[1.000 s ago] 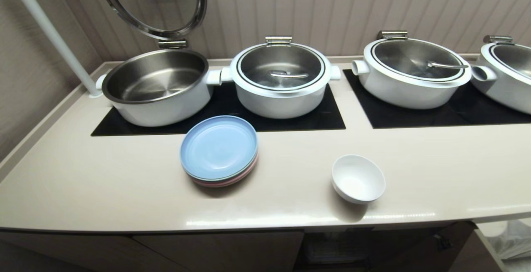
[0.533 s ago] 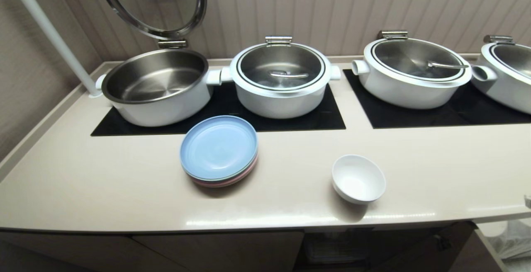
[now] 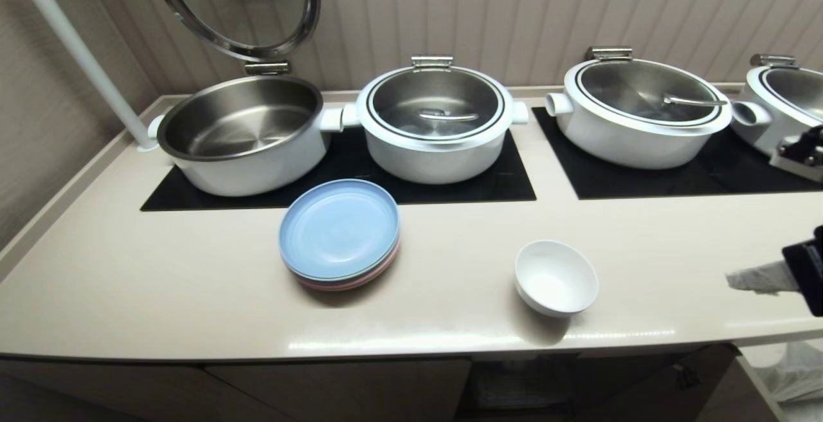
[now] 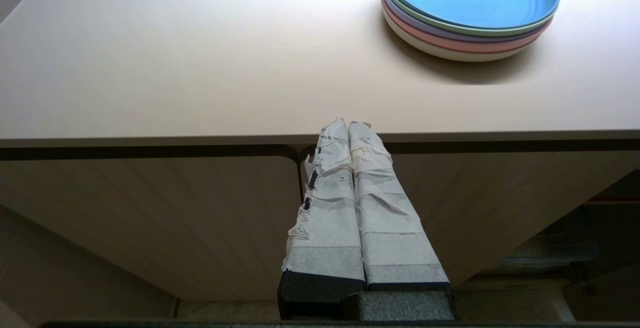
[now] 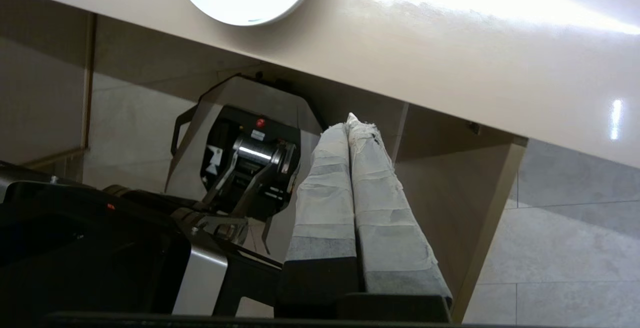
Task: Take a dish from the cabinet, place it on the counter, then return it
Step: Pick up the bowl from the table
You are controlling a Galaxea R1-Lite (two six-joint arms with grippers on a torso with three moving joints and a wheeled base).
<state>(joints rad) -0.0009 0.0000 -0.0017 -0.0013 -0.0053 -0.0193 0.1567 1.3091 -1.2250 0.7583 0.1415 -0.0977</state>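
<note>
Head view shows the white bowl (image 3: 555, 277) sitting near the counter's (image 3: 193, 280) front edge, so returning it to the cabinet (image 4: 150, 208) remains. My right gripper (image 3: 739, 279), fingers together and empty, must open around its rim.

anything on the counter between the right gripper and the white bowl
Nothing visible does. The right gripper is at the right edge of the head view, shut and empty, and only bare counter lies between it and the white bowl.
</note>
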